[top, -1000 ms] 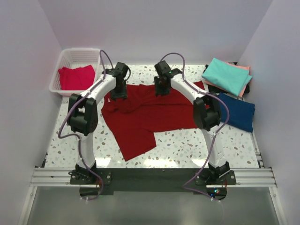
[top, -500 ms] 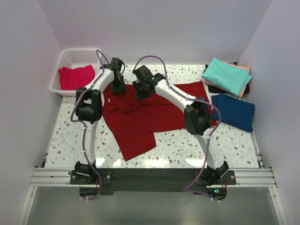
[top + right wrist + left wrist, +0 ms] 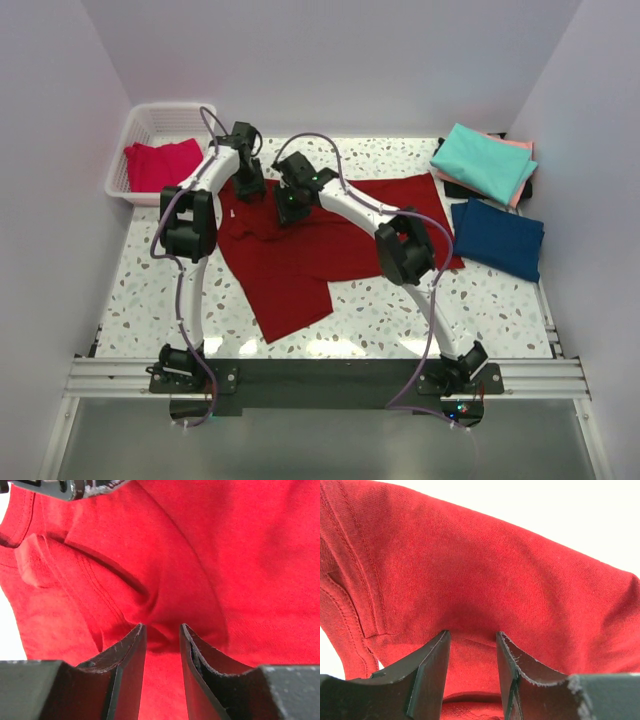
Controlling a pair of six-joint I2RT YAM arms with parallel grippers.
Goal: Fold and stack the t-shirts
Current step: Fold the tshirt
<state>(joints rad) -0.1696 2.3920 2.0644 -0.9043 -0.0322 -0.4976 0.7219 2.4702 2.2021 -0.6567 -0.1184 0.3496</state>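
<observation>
Dark red t-shirt (image 3: pixel 300 270), long axis left-right

Dark red t-shirt (image 3: pixel 300 262): large, spread flat at centre, creased, far-left edge bunched. Pinkish-red t-shirt (image 3: pixel 162 165): crumpled in basket (image 3: pixel 128 140), far left. Teal t-shirt (image 3: pixel 485 162): folded, atop salmon pink t-shirt (image 3: pixel 518 143), far right. Navy t-shirt (image 3: pixel 505 238): folded, just beside them.

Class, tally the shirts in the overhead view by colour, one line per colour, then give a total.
dark red shirt: 1
pinkish-red shirt: 1
teal shirt: 1
salmon shirt: 1
black shirt: 1
navy shirt: 1
Total: 6
</observation>
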